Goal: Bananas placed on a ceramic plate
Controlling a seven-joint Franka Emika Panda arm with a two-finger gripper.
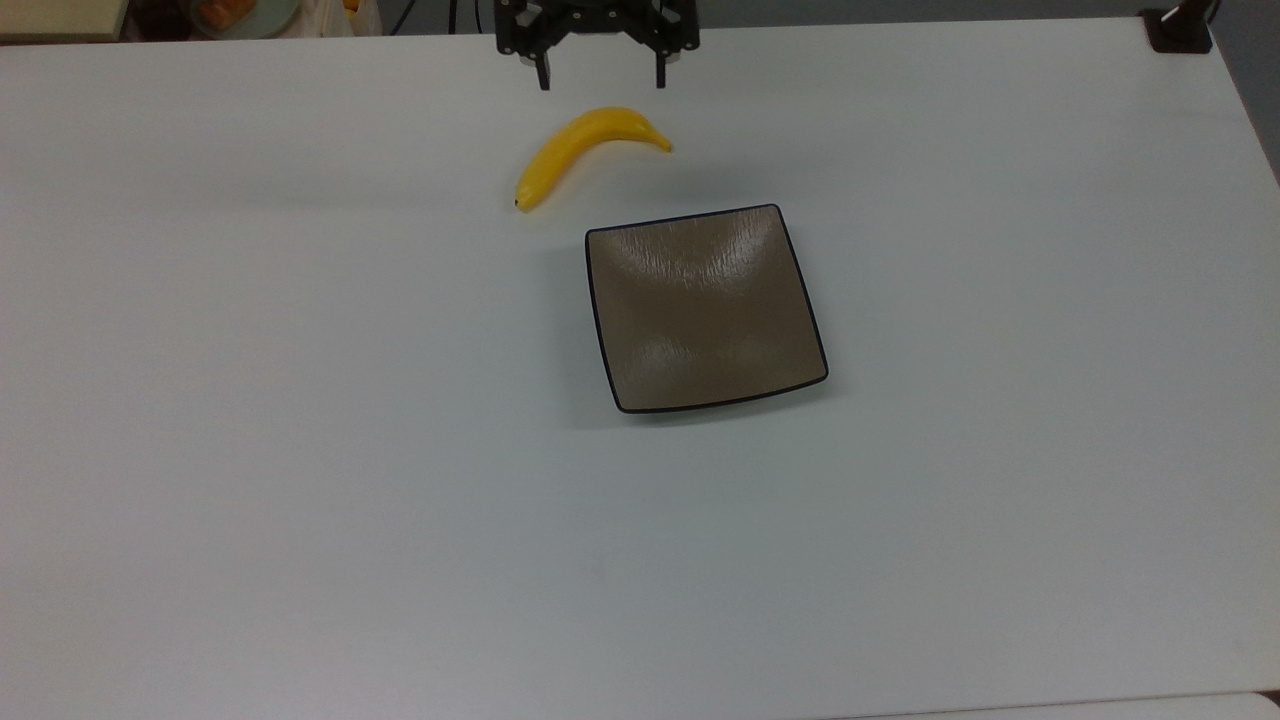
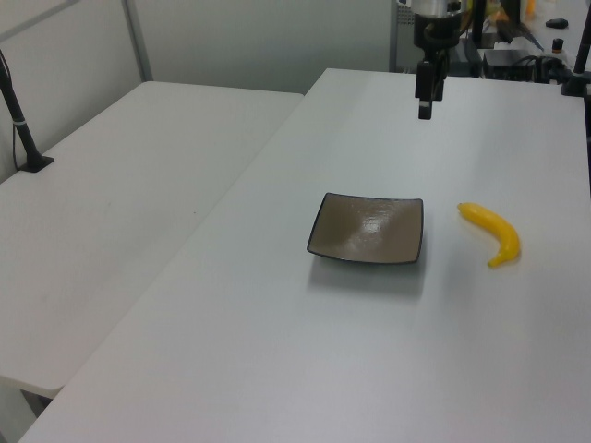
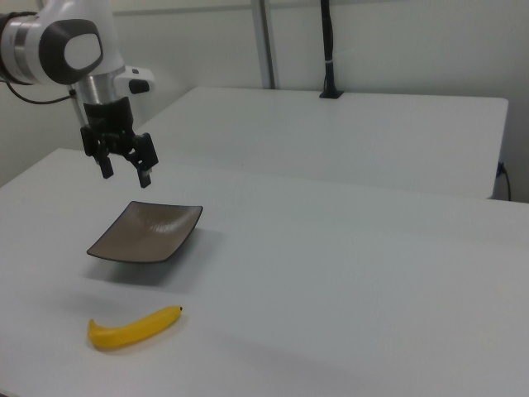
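Gripper (image 1: 599,72) wide open, empty, raised above the desk (image 1: 300,450). Banana (image 1: 585,148) lies on the desk, just beyond the plate (image 1: 705,310)'s far-left corner in the top view. Advice: descend centred on the banana's thick midsection, fingers straddling its width.

Your claw (image 3: 126,174) hung spread above the table. The banana (image 3: 132,328) lay on the table (image 3: 347,273), near the plate.
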